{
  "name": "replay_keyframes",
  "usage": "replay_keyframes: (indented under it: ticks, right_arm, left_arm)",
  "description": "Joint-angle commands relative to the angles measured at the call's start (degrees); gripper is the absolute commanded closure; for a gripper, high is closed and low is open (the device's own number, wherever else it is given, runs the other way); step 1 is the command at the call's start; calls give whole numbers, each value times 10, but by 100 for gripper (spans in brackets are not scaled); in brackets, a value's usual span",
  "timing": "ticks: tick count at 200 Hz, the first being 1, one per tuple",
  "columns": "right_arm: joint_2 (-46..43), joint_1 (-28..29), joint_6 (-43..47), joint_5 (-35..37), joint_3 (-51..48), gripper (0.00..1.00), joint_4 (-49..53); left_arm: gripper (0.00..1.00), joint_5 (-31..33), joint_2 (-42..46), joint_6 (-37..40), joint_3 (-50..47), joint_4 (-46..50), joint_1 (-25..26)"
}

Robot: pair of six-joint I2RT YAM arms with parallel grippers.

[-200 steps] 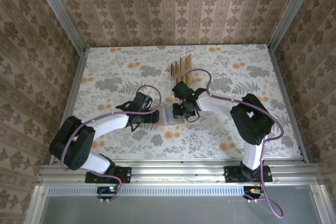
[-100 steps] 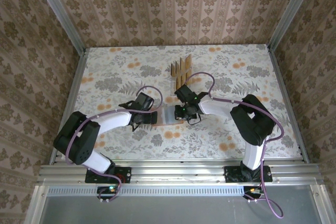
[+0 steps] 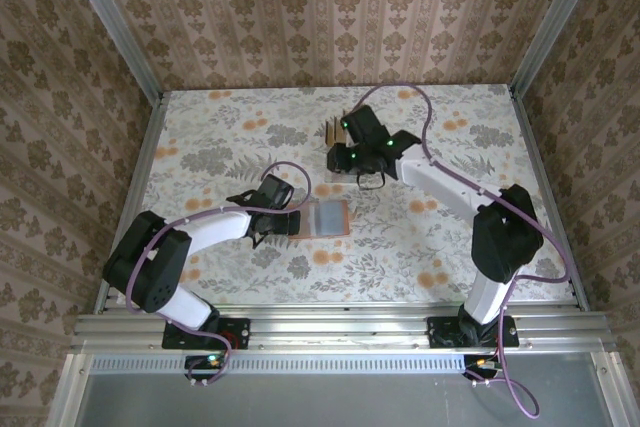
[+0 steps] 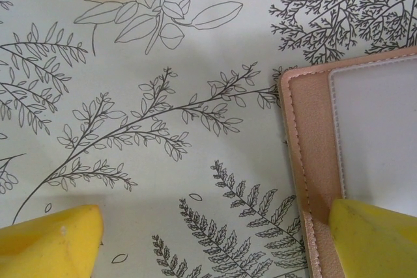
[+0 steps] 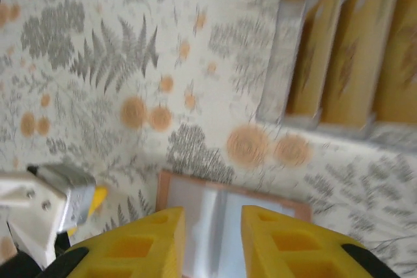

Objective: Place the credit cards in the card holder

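The table (image 3: 200, 127) wears a flowered cloth, and I take the card holder (image 3: 327, 218) as my mark. It lies open and flat with its clear pockets facing up. Beyond its far edge and well apart from it, the clear stand (image 5: 281, 63) keeps the credit cards (image 5: 355, 56) upright in its slots.

The right gripper (image 5: 212, 226) hangs between the card holder and the stand, its fingers a little apart with nothing between them. The left gripper (image 4: 208, 245) sits at the card holder's left edge, jaws spread wide. One fingertip (image 4: 371, 239) is over the leather border and the other over the cloth just beside it.

I expect the cards to be light, stiff and slick. I would pinch one across its flat faces at the top edge that stands clear of the slot, then lift it straight up. The card holder looks soft and light, so it would likely slide unless pinned at that border.
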State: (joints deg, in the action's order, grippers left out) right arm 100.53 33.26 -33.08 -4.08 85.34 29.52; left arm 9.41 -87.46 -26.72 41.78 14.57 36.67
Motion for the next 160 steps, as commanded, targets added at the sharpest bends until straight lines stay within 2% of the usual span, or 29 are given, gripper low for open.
replay_keyframes:
  ticks: [1,64,107,160]
  right_arm:
    - [38,-6,35,66,54,67,76]
    - [137,-7,66,118,178,67,143]
    - [141,-8,78,158,187,66,154]
    - [160,-13,81,172,189,66,163]
  left_arm:
    - [9,-6,-4,11,9,1,-2]
    - [9,-10,-5,13,11,-3,-2]
    - [9,-15,-8,13,13,-6,-2]
    - [9,-16,-6,12,12,-6,-2]
